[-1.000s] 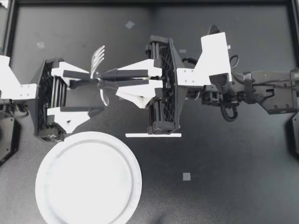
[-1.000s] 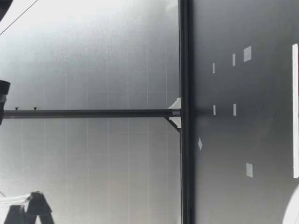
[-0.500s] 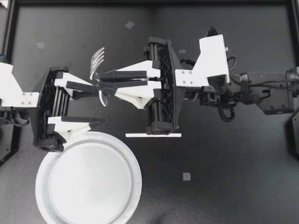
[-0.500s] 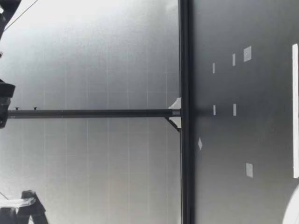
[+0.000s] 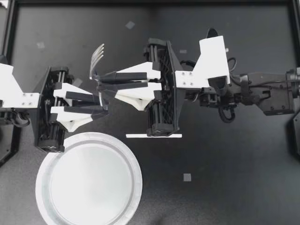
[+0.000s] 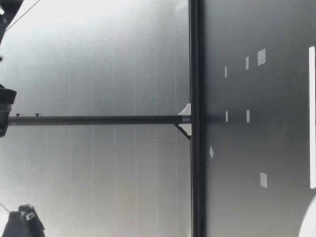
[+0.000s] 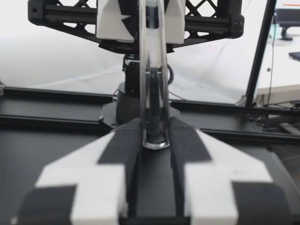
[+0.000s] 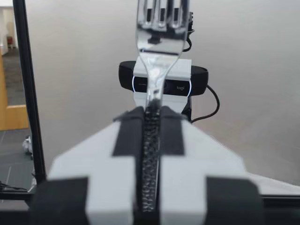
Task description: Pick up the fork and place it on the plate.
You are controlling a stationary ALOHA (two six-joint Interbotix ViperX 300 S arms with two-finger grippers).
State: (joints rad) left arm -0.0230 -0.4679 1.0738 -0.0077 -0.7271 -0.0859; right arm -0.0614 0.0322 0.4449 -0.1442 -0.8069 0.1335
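Right fingers pinch the shiny metal fork at its neck, and left fingers pinch its handle end. It hangs above the black surface, near the round white plate. I'd open the right pair only once the left hold looks firm.

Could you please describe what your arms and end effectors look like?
My left end effector and right end effector each have white wedge-shaped fingers faced with black pads, on a black lattice frame. White plates cover the wrists; black cables loop behind the right one.
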